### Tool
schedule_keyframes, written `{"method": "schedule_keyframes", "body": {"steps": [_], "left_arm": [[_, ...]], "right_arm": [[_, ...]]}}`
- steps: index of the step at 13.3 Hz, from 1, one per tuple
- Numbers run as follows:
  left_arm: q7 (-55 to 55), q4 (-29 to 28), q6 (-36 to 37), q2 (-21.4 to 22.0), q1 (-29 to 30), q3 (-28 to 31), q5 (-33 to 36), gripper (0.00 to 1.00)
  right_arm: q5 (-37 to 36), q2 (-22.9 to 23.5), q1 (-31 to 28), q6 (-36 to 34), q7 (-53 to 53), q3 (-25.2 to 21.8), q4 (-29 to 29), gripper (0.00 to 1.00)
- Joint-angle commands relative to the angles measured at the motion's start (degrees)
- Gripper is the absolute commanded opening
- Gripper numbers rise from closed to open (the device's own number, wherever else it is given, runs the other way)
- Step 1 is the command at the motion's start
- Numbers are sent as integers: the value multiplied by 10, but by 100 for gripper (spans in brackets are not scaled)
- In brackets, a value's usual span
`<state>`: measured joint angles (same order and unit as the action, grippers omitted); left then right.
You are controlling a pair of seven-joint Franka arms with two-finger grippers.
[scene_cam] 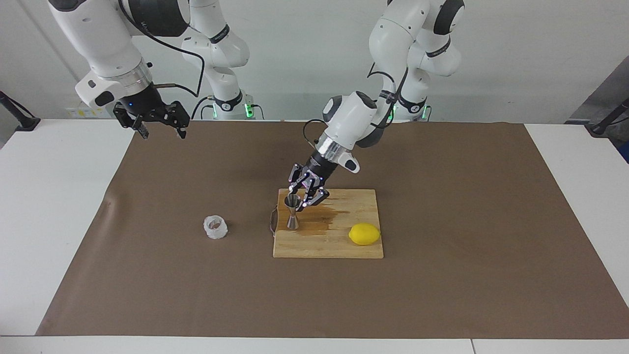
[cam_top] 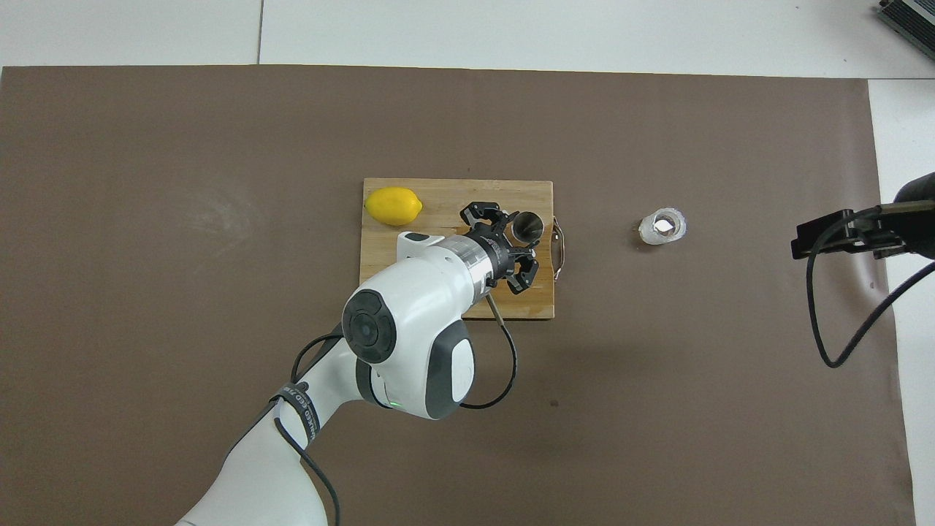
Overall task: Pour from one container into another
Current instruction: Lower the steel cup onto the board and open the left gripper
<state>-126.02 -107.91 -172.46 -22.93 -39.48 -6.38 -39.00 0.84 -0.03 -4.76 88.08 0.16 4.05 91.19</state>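
Two arms stood at your bench [scene_cam: 64,206]. Your left pincer [scene_cam: 305,193] was down at the jigger [scene_cam: 292,211], half open, with its fingers [cam_top: 478,212] at the jigger's top. You could not tell if they touched it. The jigger stood upright on the board [scene_cam: 344,246], at the edge toward the right arm's end. A dark wet patch [scene_cam: 327,216] lay on the board next to it. A lemon [scene_cam: 364,234] sat on the same board, toward the left arm's end. The cup [scene_cam: 215,227] stood upright on the brown mat [scene_cam: 442,285], well apart from the board, toward the right arm's end. Your right arm waited up high with its pincer [scene_cam: 159,125] open, over the mat's side edge.
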Motion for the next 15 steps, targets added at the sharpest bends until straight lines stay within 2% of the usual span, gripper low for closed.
{"method": "schedule_keyframes", "body": {"steps": [1, 2, 5, 7, 9, 11, 12, 14, 15], "left_arm": [[0, -16, -13, 5, -9, 8, 10, 0], [1, -23, -16, 5, -9, 8, 10, 0], [7, -25, -21, 5, -10, 8, 10, 13], [7, -25, -21, 6, -10, 8, 10, 32], [7, -25, -21, 6, -10, 8, 10, 39], [7, -24, -21, 5, -10, 8, 10, 54], [7, -23, -21, 6, -10, 8, 10, 57], [7, -24, -21, 6, -10, 8, 10, 70], [7, -23, -21, 6, -10, 8, 10, 84]], "right_arm": [[10, -5, -9, -7, -15, 3, 1, 100], [10, -5, -9, -7, -15, 3, 1, 100], [10, -5, -9, -7, -15, 3, 1, 100], [10, -5, -9, -7, -15, 3, 1, 100], [10, -5, -9, -7, -15, 3, 1, 100], [10, -5, -9, -7, -15, 3, 1, 100], [10, -5, -9, -7, -15, 3, 1, 100], [10, -5, -9, -7, -15, 3, 1, 100], [10, -5, -9, -7, -15, 3, 1, 100]]}}
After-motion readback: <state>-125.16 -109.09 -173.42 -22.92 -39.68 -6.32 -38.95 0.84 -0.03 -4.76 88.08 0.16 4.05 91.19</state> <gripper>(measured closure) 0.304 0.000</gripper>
